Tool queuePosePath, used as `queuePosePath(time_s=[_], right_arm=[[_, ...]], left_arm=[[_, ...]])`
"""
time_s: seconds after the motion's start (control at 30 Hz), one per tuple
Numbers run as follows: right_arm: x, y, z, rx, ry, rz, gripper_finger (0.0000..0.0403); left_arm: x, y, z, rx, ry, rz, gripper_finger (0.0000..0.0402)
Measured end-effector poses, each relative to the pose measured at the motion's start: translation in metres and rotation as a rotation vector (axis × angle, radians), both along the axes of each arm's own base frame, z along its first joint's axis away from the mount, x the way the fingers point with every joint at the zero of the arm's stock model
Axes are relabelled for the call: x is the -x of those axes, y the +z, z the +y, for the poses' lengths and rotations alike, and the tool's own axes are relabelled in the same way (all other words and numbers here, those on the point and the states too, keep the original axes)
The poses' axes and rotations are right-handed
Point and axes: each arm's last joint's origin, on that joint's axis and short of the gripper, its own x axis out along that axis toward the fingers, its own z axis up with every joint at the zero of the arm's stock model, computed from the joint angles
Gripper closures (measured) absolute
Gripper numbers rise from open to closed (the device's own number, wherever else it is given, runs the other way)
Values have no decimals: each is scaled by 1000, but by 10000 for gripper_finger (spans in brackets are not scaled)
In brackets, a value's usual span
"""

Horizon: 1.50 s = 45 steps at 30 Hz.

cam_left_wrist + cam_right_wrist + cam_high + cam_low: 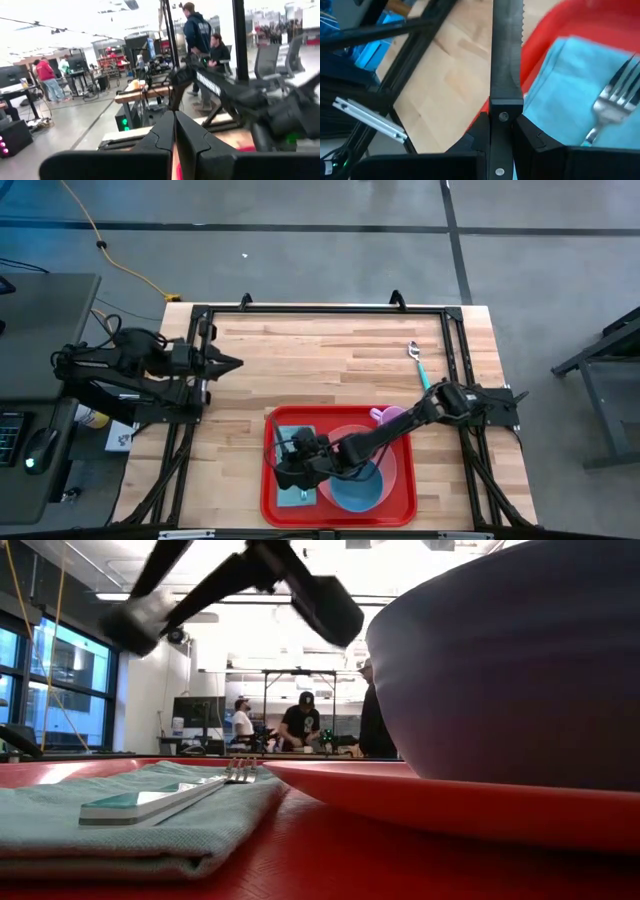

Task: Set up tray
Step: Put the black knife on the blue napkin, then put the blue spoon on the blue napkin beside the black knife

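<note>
Right gripper [501, 131] clamped on a dark serrated knife [506, 47], over the large red plastic tray's [405, 505] left side at table front, beside folded teal napkin [570, 80]. Left gripper [232, 363] closed, empty, parked left.

On your tray [405, 508]: napkin [290, 425] at its left with the fork [612, 102] on it, plate [398, 452] at its right holding the bowl [358, 490]. A spoon [416, 358] lies beyond the tray.

Red tray [405, 505] lies flat at table's near edge.
</note>
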Motion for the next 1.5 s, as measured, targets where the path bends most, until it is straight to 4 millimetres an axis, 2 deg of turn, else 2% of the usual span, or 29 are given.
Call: queuePosePath(time_s=[0.17, 0.3, 0.47, 0.73, 1.2, 1.5], right_arm=[[0, -16, 11, -33, -8, 10, 374], [2, -16, 17, -44, -24, -8, 374], [2, -16, 17, -40, -29, -9, 374], [-4, -33, 16, -67, -24, 14, 374], [-6, -39, 17, -103, 11, 29, 373], [-12, -36, 12, -103, 40, 5, 294]], left_arm=[[1, 4, 0, 12, 8, -40, 355], [1, 4, 1, 18, 29, -38, 355], [1, 4, 1, 32, 40, -36, 355], [1, 4, 2, 67, 44, -39, 355], [1, 4, 2, 98, 43, -39, 355], [1, 3, 1, 97, 18, -37, 355]])
